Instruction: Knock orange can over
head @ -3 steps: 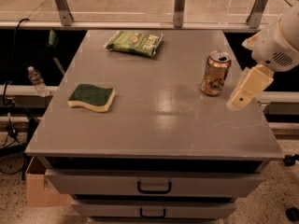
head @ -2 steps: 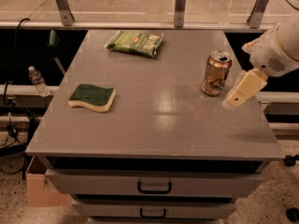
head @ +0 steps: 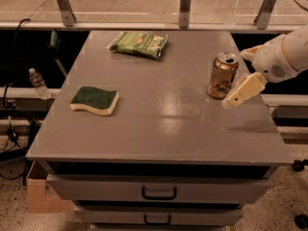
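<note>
The orange can (head: 223,75) stands upright on the grey table (head: 159,129), near the right edge. It is copper-orange with a silver top rim and dark label marks. My gripper (head: 240,93) is cream-coloured and comes in from the right on a white arm (head: 279,57). It hangs just right of the can, low over the table and very close to the can's side. I cannot tell whether it touches the can.
A green and yellow sponge (head: 94,100) lies at the table's left. A green snack bag (head: 138,44) lies at the back. Drawers (head: 159,192) sit below the front edge. A water bottle (head: 37,83) and cables are on the left, a rail behind.
My gripper has moved left, closer to the orange can. The can has not moved and stays upright.
</note>
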Controlling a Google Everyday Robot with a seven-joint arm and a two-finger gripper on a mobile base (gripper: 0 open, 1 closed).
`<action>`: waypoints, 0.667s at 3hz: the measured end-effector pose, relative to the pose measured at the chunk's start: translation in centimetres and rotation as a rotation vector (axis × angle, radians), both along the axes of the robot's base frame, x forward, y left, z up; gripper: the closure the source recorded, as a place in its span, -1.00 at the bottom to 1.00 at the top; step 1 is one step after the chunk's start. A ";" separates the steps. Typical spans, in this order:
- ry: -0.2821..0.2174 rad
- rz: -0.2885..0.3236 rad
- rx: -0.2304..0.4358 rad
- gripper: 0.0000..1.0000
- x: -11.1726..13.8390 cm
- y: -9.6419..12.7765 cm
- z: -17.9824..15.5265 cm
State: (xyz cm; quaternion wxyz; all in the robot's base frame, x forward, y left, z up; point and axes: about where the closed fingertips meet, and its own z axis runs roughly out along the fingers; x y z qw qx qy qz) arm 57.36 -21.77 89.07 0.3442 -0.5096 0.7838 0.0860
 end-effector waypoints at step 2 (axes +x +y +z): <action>0.014 0.168 0.250 -1.00 2.1 2.9 -2.7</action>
